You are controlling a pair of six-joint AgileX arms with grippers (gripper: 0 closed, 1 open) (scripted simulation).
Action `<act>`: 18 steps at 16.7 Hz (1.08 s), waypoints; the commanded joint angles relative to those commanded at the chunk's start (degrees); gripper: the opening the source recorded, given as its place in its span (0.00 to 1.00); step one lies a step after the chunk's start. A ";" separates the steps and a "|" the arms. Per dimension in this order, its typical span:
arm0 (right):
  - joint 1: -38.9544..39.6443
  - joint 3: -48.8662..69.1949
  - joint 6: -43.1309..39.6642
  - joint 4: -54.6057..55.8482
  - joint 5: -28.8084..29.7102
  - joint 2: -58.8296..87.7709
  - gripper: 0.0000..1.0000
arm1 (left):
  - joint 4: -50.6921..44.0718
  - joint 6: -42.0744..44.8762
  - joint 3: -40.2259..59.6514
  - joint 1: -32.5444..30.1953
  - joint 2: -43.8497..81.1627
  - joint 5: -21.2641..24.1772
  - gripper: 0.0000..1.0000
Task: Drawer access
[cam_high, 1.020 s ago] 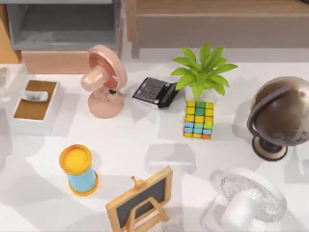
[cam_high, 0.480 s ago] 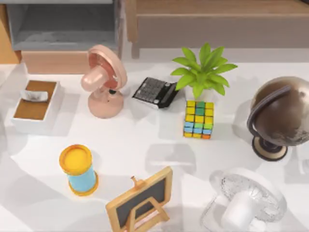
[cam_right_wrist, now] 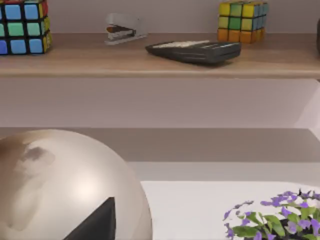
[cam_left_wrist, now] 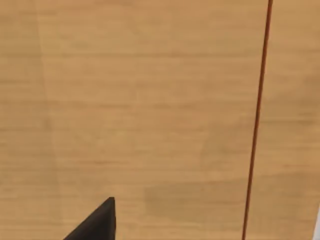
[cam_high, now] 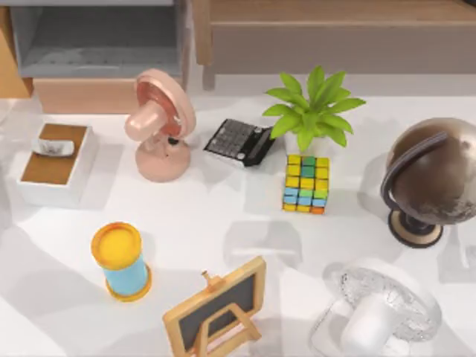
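Globe point(cam_right_wrist: 60, 190) below shelf point(cam_right_wrist: 160, 60) with calculator point(cam_right_wrist: 194, 51)

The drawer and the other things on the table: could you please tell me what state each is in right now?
drawer: pulled out, grey inside showing, nothing seen in it.
pink fan: upright on its base.
calculator: lying flat.
small chalkboard: standing on its easel.
globe: upright on its stand.
yellow-lidded cylinder: upright, lid on.

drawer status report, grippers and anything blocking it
Left gripper tight against an orange wooden surface, fingers unreadable. Drawer at table's far left, pulled open, grey inside showing. Pink fan stands just in front of its peach panel.
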 joint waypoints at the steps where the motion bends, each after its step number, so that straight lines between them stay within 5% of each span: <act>1: 0.00 0.00 0.00 0.00 0.00 0.00 1.00 | 0.00 0.00 0.00 0.00 0.00 0.00 1.00; 2: 0.00 0.00 0.00 0.00 0.00 0.00 1.00 | 0.00 0.00 0.00 0.00 0.00 0.00 1.00; 15: 0.00 0.00 0.00 0.00 0.00 0.00 1.00 | 0.00 0.00 0.00 0.00 0.00 0.00 0.02; 18: 0.00 0.00 0.00 0.00 0.00 0.00 1.00 | 0.00 0.00 0.00 0.00 0.00 0.00 0.00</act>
